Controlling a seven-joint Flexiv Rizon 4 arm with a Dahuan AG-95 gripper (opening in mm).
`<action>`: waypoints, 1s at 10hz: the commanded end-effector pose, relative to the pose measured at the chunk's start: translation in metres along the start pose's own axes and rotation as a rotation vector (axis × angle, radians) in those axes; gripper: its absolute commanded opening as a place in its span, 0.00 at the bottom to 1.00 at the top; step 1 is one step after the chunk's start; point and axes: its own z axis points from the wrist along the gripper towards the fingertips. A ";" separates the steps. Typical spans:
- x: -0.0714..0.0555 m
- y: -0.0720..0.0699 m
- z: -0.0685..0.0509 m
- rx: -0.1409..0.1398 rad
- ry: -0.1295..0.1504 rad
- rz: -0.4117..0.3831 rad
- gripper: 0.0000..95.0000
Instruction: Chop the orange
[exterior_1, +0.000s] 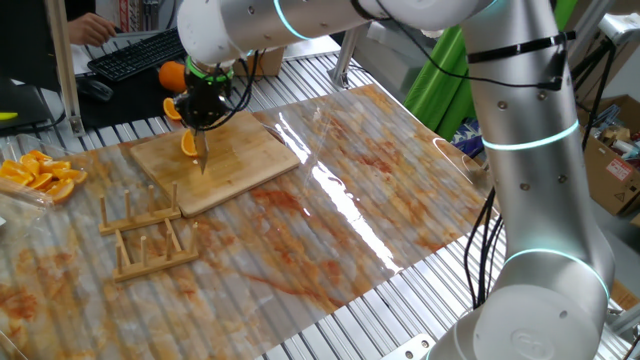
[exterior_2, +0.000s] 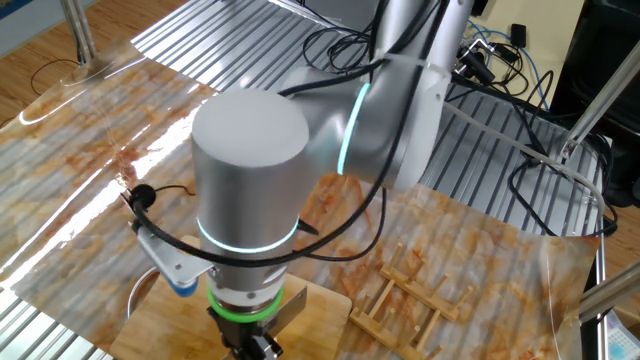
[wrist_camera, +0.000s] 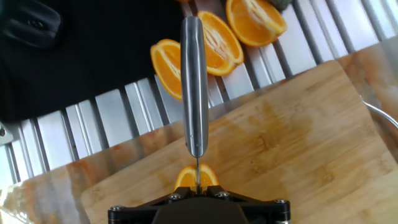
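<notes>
While fingers (exterior_1: 200, 125) clamp the knife (wrist_camera: 194, 87), the orange (wrist_camera: 196, 177) sits under the blade, rind arching away; no writing legible.

- The arm (exterior_1: 520, 130) reaches across from the right, its wrist bent downward.
- The claw (exterior_1: 201, 122) points straight down, jaws closed tight.
</notes>
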 end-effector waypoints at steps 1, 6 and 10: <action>0.003 0.001 -0.007 0.008 -0.001 0.003 0.00; 0.015 0.008 0.028 0.023 -0.095 0.018 0.00; 0.005 0.010 0.014 0.019 -0.065 0.010 0.00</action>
